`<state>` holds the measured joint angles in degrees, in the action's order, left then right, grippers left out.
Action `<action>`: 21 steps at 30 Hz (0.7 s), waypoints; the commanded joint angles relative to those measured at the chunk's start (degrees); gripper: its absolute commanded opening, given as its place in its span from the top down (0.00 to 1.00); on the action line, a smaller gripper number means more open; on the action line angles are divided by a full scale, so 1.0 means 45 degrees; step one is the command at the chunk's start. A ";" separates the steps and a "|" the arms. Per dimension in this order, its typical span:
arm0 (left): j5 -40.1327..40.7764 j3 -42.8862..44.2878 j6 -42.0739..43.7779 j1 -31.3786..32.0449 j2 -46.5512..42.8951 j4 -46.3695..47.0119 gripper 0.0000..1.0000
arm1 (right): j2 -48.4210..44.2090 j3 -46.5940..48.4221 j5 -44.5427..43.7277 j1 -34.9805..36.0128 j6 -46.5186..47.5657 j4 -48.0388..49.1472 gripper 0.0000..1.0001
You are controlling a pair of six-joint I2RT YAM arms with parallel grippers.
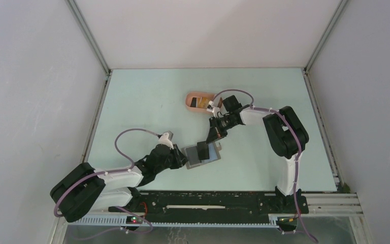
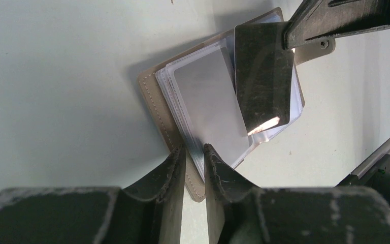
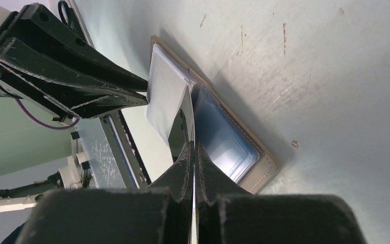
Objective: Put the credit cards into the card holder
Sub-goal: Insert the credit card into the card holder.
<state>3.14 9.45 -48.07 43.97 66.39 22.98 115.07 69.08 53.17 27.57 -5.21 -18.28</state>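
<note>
The top external camera looked down from above and behind the arm bases, far enough off to take in the whole tabletop [image 1: 147, 101]. Each wrist camera sat close, sighting along its own fingers: the left gripper [image 2: 194, 150] from the near side, the right gripper [image 3: 193, 147] seemingly from the opposite side, steeply tilted. All three views shared the card holder [image 1: 195, 161].

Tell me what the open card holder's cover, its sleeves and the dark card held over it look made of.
Card holder cover: likely leather or faux leather, matte tan, stitched along its edge. Sleeves: clear flexible plastic, glossy, with welded seams. Dark card: probably rigid plastic, glossy, catching a bright glare.
</note>
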 commanded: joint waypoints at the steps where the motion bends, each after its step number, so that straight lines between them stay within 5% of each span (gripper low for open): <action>1: -0.0131 0.0303 0.0119 0.0005 0.0470 -0.1183 0.75 | -0.0141 0.0372 -0.0410 0.0254 0.0514 -0.0386 1.00; 21: -0.0228 0.0444 0.0233 0.0000 0.0601 -0.1175 0.75 | 0.0188 0.0401 -0.1375 0.0549 -0.0156 -0.0879 1.00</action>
<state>2.79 10.33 -48.03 43.97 67.55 22.96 115.11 69.08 49.98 29.08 -5.28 -21.30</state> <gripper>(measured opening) 0.252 0.007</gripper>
